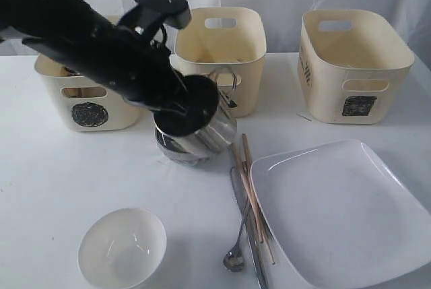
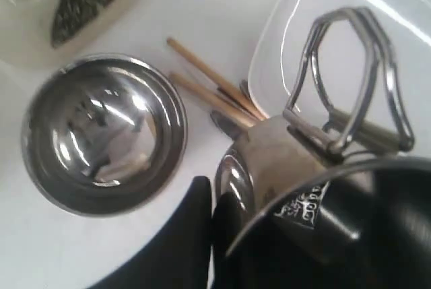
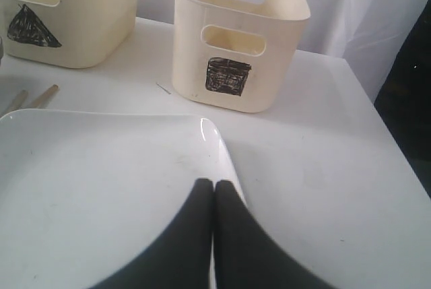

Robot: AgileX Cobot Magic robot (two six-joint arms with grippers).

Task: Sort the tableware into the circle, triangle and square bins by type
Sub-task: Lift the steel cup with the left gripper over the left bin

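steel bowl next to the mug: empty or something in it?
Empty. The left wrist view looks straight into the steel bowl: bare shiny inside, only reflections. The steel mug is outside its rim.

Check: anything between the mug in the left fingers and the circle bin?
Nothing visible. Bare table lies between the steel mug and the circle bin; the steel bowl sits right beside the mug, off that line. The arm hides part of the bin.

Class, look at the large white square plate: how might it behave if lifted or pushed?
The large white square plate looks glossy, so probably slippery to pinch. Lying flat and wide, it would likely slide rather than tip when pushed. It seems ceramic, so perhaps heavy and breakable.
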